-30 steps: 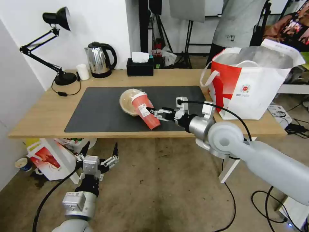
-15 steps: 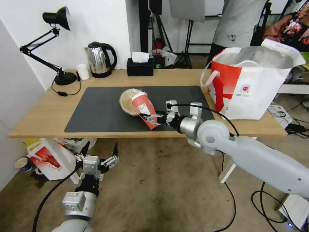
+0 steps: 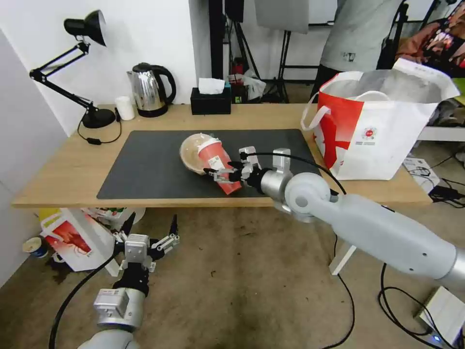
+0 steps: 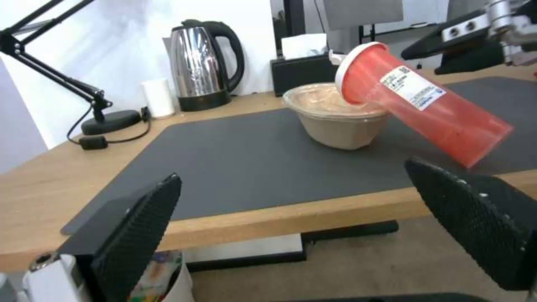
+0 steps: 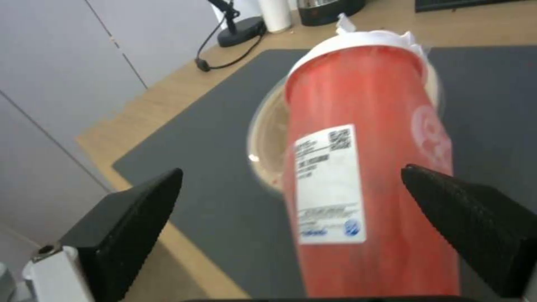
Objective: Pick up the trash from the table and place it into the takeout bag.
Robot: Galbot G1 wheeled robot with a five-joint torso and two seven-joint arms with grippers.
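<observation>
While the left gripper (image 3: 147, 231) hangs idle and spread below the table (image 3: 58, 169), the right gripper (image 3: 222, 173) straddles the tipped red cup (image 3: 218, 164) leaning on the beige bowl (image 3: 190, 154), fingers wide and gripping nothing, so pinching it comes before the carry to the takeout bag (image 3: 382, 131).

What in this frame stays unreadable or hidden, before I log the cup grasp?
- Inside of the takeout bag: head view, hidden by its own walls.
- Text on the red drink cup label: right wrist view, blurred.
- Contents of the beige bowl: left wrist view, film-covered, and the cup leans across it.
- Contact of the right gripper with the cup: head view, too small; right wrist view shows the fingers apart either side.
</observation>
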